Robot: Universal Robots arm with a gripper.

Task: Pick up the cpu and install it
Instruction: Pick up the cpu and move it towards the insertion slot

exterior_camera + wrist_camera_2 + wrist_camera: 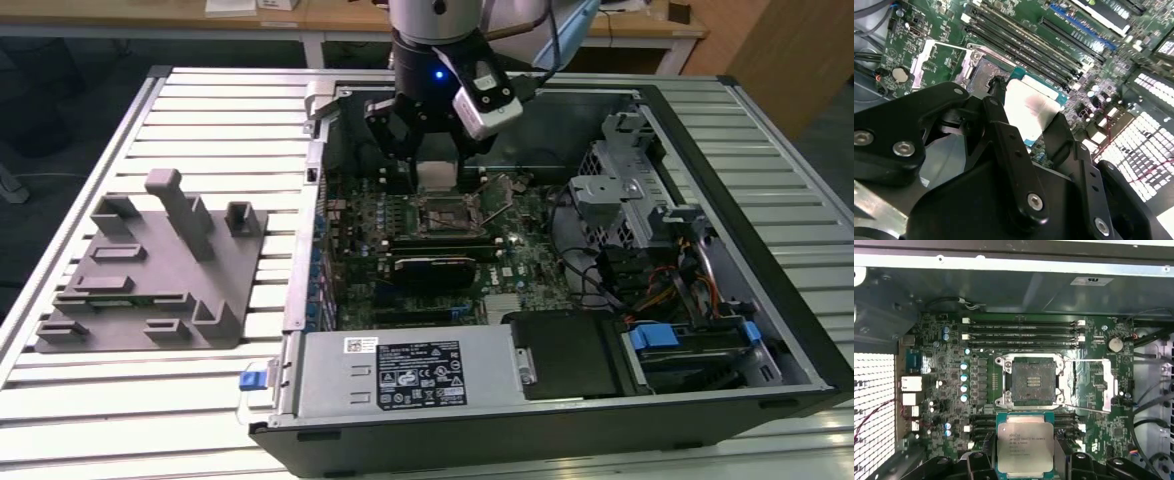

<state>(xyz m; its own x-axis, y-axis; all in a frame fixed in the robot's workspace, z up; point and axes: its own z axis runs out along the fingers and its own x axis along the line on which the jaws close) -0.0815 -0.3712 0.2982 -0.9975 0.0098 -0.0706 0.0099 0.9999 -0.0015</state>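
Note:
My gripper [435,172] hangs inside the open computer case, shut on the cpu [435,176], a small pale silvery square held flat between the black fingers [1004,131]. In the first wrist view the cpu [1025,444] sits a short way to one side of the open socket [1030,380], apart from it and above the board. The socket's metal load plate [1093,385] is swung open beside it. In the second wrist view the cpu [1030,106] partly covers the socket [985,70]. The exterior view shows the socket [447,212] just in front of the gripper.
The grey plastic tray [147,270] lies on the slatted table at the exterior view's left. Inside the case [747,230] are a black block [434,268] below the socket, memory slots [1024,332], a power supply [400,372], a drive cage [621,190] and cables [694,290].

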